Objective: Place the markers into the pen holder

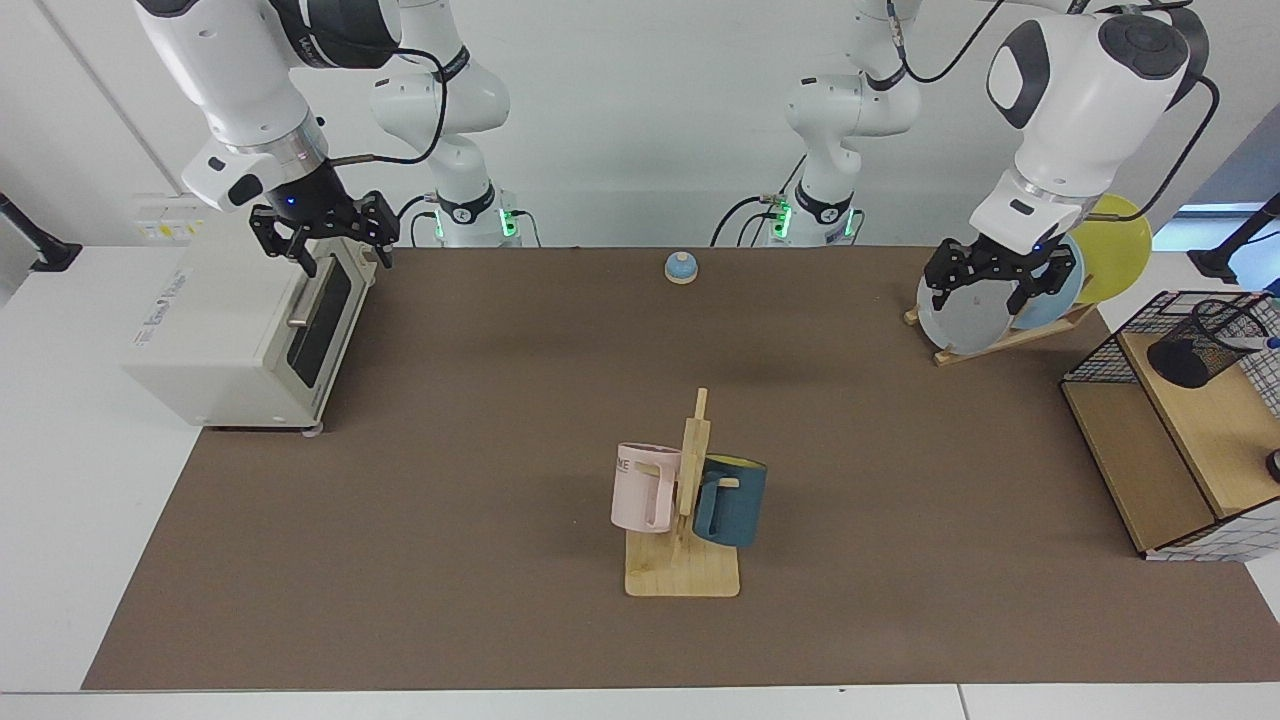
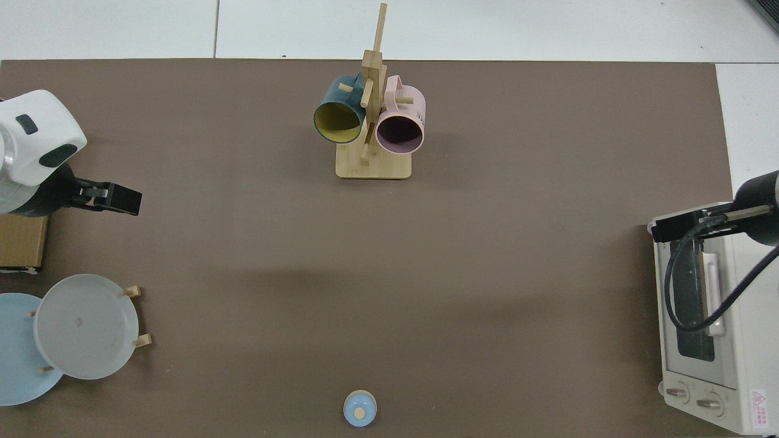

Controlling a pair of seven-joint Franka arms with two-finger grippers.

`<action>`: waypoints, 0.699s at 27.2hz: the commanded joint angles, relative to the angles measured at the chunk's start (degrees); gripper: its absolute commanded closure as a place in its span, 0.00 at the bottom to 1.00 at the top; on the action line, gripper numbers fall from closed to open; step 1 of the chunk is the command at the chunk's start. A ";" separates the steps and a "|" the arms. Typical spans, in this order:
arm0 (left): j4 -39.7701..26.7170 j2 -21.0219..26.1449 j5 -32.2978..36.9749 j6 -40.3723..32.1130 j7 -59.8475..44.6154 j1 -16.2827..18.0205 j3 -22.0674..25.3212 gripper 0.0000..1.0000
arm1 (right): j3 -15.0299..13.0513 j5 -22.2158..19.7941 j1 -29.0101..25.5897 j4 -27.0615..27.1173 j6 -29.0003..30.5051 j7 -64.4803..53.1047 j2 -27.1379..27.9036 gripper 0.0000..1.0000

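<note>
The pen holder (image 1: 1198, 343), a small black mesh cup, stands on the wooden shelf at the far right of the facing view. A white marker (image 1: 1252, 344) with a blue end pokes out at its rim, and how deep it sits inside I cannot tell. My left gripper (image 1: 988, 296) hangs open and empty in front of the grey plate (image 1: 965, 325), well to the left of the holder. Over the toaster oven (image 1: 245, 335), my right gripper (image 1: 347, 262) waits open and empty. The top view shows neither the holder nor the marker.
A black wire basket frame (image 1: 1110, 350) encloses the wooden shelf (image 1: 1210, 430). The plate rack holds grey, blue and yellow plates (image 1: 1115, 245). A wooden mug stand (image 1: 683, 570) with a pink and a teal mug occupies the middle. A small blue knob (image 1: 681, 266) lies at the back.
</note>
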 commanded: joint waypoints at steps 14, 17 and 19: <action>0.18 -0.24 -3.55 -0.17 -1.28 0.66 -0.03 0.00 | 0.54 -0.01 -0.62 -0.35 -0.08 0.45 -0.54 0.00; 0.09 -0.24 -3.55 -0.08 -1.28 0.66 -0.03 0.00 | 0.54 0.07 -0.62 -0.35 -0.08 0.45 -0.54 0.00; 0.09 -0.24 -3.55 0.01 -1.36 0.66 -0.03 0.00 | 0.45 -0.02 -0.62 -0.35 -0.08 0.45 -0.54 0.00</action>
